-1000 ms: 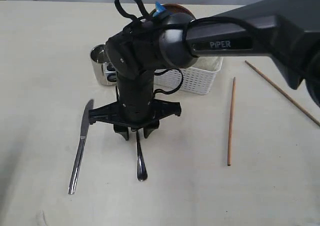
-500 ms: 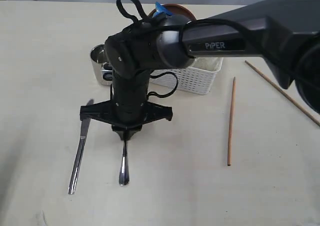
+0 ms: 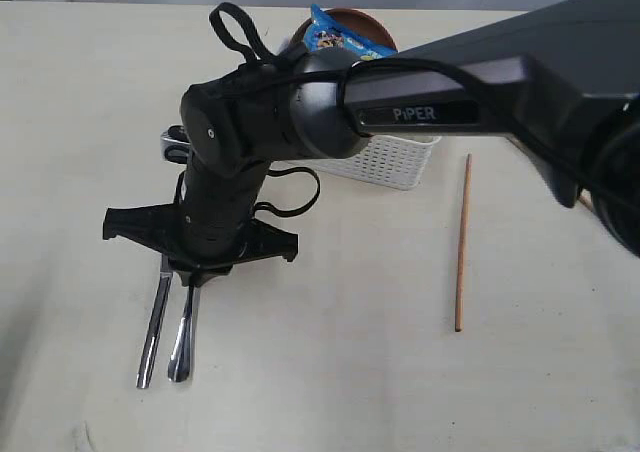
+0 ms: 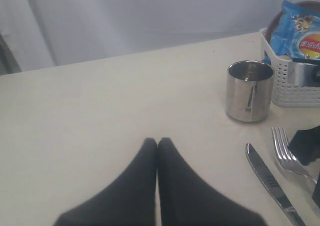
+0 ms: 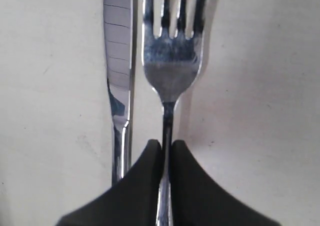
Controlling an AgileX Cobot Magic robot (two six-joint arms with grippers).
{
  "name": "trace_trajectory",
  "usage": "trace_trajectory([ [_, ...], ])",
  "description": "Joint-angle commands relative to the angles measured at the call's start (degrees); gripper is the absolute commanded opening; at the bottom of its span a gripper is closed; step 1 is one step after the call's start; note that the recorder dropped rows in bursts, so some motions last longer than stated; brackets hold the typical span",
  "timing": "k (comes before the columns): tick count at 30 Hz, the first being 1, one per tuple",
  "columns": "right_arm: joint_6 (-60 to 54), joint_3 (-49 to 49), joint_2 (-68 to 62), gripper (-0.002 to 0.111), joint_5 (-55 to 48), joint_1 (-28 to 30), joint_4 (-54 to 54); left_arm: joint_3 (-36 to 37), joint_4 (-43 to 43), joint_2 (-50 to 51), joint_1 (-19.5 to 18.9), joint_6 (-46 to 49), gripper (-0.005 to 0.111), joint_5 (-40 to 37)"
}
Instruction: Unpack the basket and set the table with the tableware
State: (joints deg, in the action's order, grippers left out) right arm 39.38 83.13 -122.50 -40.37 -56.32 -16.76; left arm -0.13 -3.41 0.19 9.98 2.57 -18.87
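My right gripper (image 3: 194, 276) (image 5: 166, 145) is shut on the neck of the steel fork (image 5: 172, 71), low over the table (image 3: 330, 392). The fork's handle (image 3: 183, 347) runs parallel to the steel knife (image 3: 153, 327) (image 5: 119, 61), close on its right. The steel cup (image 4: 249, 91) stands beside the white basket (image 3: 395, 162) (image 4: 290, 88); in the exterior view the arm hides most of the cup. My left gripper (image 4: 158, 142) is shut and empty over bare table, with the knife (image 4: 270, 178) and fork (image 4: 286, 153) off to its side.
A blue crisp packet (image 3: 340, 37) (image 4: 300, 33) and a reddish-brown plate (image 3: 368, 20) stick out of the basket. A wooden chopstick (image 3: 461, 242) lies to the basket's right. The right arm crosses the scene from the right edge above the basket.
The right gripper closed on the fork, then carried it left until it lay next to the knife. The arm swung left with it, uncovering the crisp packet.
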Motion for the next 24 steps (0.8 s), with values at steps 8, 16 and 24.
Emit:
trace_trajectory([
  [8, -2.9, 0.1, 0.1, 0.0, 0.8, 0.2, 0.5, 0.1, 0.5, -0.2, -0.1, 0.0, 0.0, 0.4],
  [16, -3.7, 0.1, 0.1, 0.0, -1.2, 0.2, 0.8, 0.1, 0.5, -0.2, -0.1, 0.0, 0.0, 0.4],
  [24, -6.5, 0.1, -0.6, 0.0, -0.4, 0.2, -1.1, 0.1, 0.5, -0.2, -0.1, 0.0, 0.0, 0.4],
])
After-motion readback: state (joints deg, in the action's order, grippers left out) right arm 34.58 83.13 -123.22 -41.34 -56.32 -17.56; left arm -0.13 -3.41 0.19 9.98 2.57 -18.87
